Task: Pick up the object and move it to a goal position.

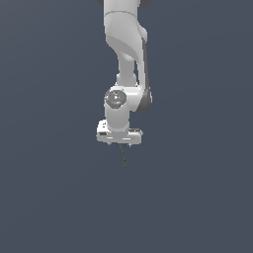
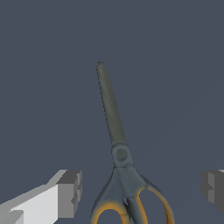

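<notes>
The scissors (image 2: 118, 144) lay between the two fingers, which stood wide apart: in the wrist view one pad (image 2: 70, 192) showed well off to one side of the orange loops and the other (image 2: 214, 190) well off to the opposite side, neither touching the scissors. So the jaws (image 2: 142, 191) were fully spread and held nothing. The long axis of the scissors ran from the orange handle loops, nearest the camera, out along the grey blades to the tip, roughly square to the line on which the fingers would close. In the exterior view the thin dark blade (image 1: 123, 157) poked out just under the hand (image 1: 119, 137) onto the dark desk (image 1: 197, 197); whether the fingers had reached its level I could not tell. As I judged it, closing here would catch the handles or the pivot across their narrow width.
</notes>
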Motion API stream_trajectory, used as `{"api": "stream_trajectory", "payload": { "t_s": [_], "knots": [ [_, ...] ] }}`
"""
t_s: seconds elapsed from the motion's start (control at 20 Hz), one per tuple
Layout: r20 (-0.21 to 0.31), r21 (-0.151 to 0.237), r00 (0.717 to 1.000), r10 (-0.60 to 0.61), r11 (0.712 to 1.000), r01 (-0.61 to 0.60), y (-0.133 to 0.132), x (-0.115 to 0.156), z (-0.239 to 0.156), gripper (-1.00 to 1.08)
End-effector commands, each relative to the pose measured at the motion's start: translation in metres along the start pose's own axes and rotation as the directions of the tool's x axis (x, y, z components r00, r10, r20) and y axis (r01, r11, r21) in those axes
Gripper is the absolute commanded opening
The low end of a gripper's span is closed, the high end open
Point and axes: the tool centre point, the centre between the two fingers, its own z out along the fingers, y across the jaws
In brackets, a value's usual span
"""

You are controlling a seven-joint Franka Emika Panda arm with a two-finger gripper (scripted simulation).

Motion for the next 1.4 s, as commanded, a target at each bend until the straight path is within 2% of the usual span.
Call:
{"api": "stream_trajectory", "payload": {
  "t_s": [0.0,0.45,0.75,0.8,1.35],
  "knots": [
    [0.000,0.000,1.000,0.000,1.000,0.000,0.000,0.000,0.003,1.00],
    [-0.001,0.000,1.000,0.000,1.000,0.000,0.000,-0.001,0.041,1.00],
    [-0.001,0.000,1.000,0.000,1.000,0.000,0.001,0.000,0.051,1.00],
    [-0.001,0.000,1.000,0.000,1.000,0.000,0.001,0.000,0.051,-1.00],
    [-0.003,0.000,1.000,0.001,1.000,-0.001,0.001,0.000,0.049,-1.00]
  ]
}}
